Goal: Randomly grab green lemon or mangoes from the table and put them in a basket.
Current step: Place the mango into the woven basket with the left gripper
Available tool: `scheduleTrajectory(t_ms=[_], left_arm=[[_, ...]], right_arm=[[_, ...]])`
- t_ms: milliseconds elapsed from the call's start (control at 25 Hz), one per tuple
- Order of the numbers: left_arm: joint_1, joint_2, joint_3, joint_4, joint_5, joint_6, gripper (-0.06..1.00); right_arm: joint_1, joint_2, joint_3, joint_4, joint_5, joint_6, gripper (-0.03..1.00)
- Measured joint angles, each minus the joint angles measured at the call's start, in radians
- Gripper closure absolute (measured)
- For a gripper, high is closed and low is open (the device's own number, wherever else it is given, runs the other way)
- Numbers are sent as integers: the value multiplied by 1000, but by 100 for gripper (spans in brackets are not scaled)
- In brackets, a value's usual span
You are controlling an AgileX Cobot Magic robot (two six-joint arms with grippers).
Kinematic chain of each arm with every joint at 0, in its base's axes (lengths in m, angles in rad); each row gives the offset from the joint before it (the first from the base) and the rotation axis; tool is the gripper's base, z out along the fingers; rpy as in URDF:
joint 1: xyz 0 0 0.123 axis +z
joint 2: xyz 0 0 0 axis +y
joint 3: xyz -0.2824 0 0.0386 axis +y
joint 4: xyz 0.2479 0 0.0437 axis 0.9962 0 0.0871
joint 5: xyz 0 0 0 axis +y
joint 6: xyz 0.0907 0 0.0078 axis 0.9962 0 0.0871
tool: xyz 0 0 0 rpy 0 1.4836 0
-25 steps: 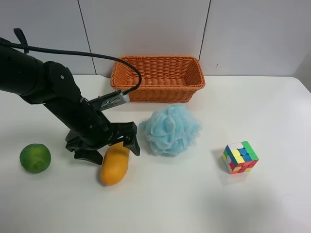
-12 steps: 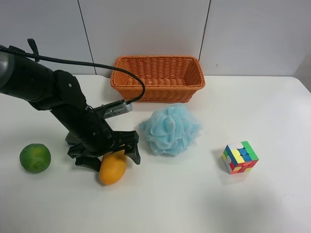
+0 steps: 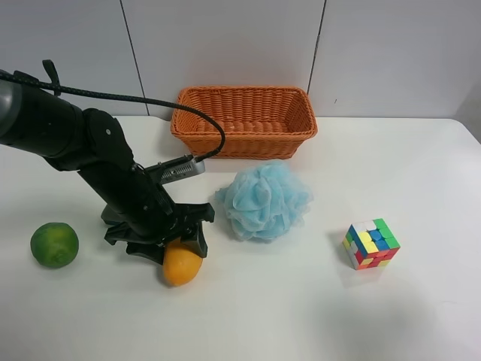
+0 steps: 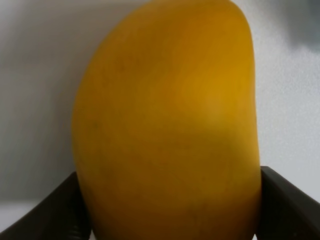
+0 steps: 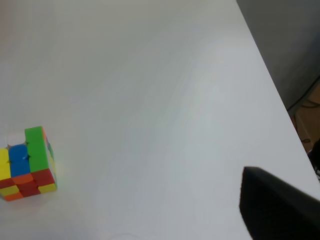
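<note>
The orange-yellow mango point(image 3: 183, 265) lies on the white table point(image 3: 301, 308), in front of the basket. My left gripper point(image 3: 178, 252) is down over it, and this is the arm at the exterior high view's left. In the left wrist view the mango point(image 4: 170, 125) fills the frame, with a black finger point(image 4: 45, 212) pressed on each side. The green lemon point(image 3: 54, 244) sits alone on the table, left of that arm. The orange-brown wicker basket point(image 3: 240, 143) stands at the back, empty. Of the right gripper, only a dark edge point(image 5: 275, 210) shows.
A light blue mesh bath sponge point(image 3: 263, 199) lies between the mango and the basket, close to the right of my left gripper. A multicoloured puzzle cube point(image 3: 370, 244) sits at the right, and it also shows in the right wrist view point(image 5: 27, 165).
My left gripper has come down over the mango and its jaws have narrowed onto it. The mango has turned, so that it looks shorter and rounder from above.
</note>
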Motion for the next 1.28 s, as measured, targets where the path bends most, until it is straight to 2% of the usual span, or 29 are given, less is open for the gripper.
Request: scheduleTrajectory(t_ms=[360,640,800,920,1080,1280], left_arm=[[0,-13,0,-1,11,1,32],[0,-203,-21,10,22,1,32],[0,-320,-132,79,1,1,32],[0,-331,-252,156,-49,1,32],[0,-236,-418,251,-144,2,32],[0,-1,-616,346,-265,2,32]], right_arm=[[0,0,0,0,0,0,0],[0,0,0,0,0,0,0],[0,0,0,0,0,0,0],[0,0,0,0,0,0,0],[0,0,0,0,0,0,0],[0,0,0,0,0,0,0]])
